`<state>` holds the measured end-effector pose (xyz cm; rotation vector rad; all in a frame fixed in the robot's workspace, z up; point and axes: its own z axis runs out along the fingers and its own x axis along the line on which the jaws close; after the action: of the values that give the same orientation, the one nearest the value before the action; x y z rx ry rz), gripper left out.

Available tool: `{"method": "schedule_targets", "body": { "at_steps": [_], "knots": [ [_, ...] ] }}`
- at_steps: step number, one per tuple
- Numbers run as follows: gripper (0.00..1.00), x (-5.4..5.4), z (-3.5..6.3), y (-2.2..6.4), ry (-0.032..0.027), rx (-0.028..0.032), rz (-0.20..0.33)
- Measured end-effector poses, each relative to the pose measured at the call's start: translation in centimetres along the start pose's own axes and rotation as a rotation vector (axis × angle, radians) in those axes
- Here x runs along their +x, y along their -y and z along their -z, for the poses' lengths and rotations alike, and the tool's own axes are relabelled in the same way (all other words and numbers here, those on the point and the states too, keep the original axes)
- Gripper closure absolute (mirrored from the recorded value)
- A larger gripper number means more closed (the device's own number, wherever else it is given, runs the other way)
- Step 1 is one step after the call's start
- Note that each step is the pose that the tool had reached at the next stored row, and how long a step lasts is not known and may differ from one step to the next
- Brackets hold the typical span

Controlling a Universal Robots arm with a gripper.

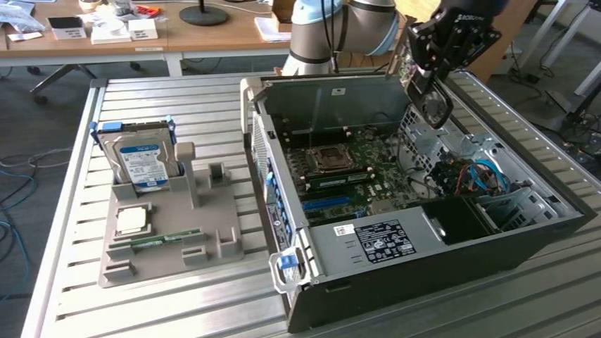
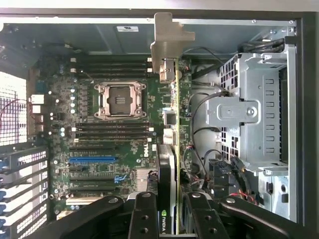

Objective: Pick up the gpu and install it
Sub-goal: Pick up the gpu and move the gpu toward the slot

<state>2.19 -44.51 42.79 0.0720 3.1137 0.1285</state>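
Table (image 1: 188, 105): carries open computer case (image 1: 451, 274).
Exterior view: claw (image 1: 426, 79) grips gpu (image 1: 434, 107).
Wrist view: gpu edge-on, motherboard (image 2: 142, 157) below claw.

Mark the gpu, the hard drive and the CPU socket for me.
gpu (image 1: 433, 107): exterior view, on the dark cooler face.
hard drive (image 1: 143, 160): exterior view, on its blue-white label.
CPU socket (image 2: 119, 99): wrist view, on the socket's middle.

Legible: white Dell mark on the motherboard (image 2: 89, 144), small green Nvidia-type logo on the gpu (image 2: 167, 169) edge; print on the power supply label (image 1: 383, 241), hard drive label (image 1: 143, 166) and case sticker (image 2: 128, 29) is too small to read.
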Motion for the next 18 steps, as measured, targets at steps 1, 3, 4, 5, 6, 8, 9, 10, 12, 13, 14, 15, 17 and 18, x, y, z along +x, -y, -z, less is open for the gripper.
{"method": "schedule_targets", "body": {
  "at_steps": [1,3,4,5,6,8,9,10,12,13,14,15,17,18],
  "knots": [
    [0.73,-0.1,-0.01,0.00,0.0002,0.0000,-0.002],
    [0.73,-0.4,-0.02,-0.02,0.0004,-0.0001,-0.004],
    [0.73,-0.6,-0.02,-0.02,0.0004,0.0000,-0.005],
    [0.73,-0.7,-0.03,-0.03,0.0004,0.0000,-0.005],
    [0.73,-0.9,-0.03,-0.04,0.0005,-0.0001,-0.006],
    [0.73,-1.3,-0.04,-0.06,0.0005,0.0001,-0.006],
    [0.73,-1.5,-0.05,-0.07,0.0006,0.0000,-0.006],
    [0.73,-1.7,-0.05,-0.08,0.0005,0.0001,-0.006],
    [0.73,-2.1,-0.06,-0.09,0.0005,0.0001,-0.006],
    [0.73,-2.2,-0.07,-0.10,0.0005,0.0001,-0.006],
    [0.73,-2.4,-0.07,-0.11,0.0005,0.0001,-0.006],
    [0.73,-2.5,-0.07,-0.11,0.0005,0.0001,-0.006],
    [0.73,-2.7,-0.08,-0.12,0.0005,0.0001,-0.006],
    [0.73,-2.7,-0.08,-0.12,0.0005,0.0001,-0.006]
  ]
}}
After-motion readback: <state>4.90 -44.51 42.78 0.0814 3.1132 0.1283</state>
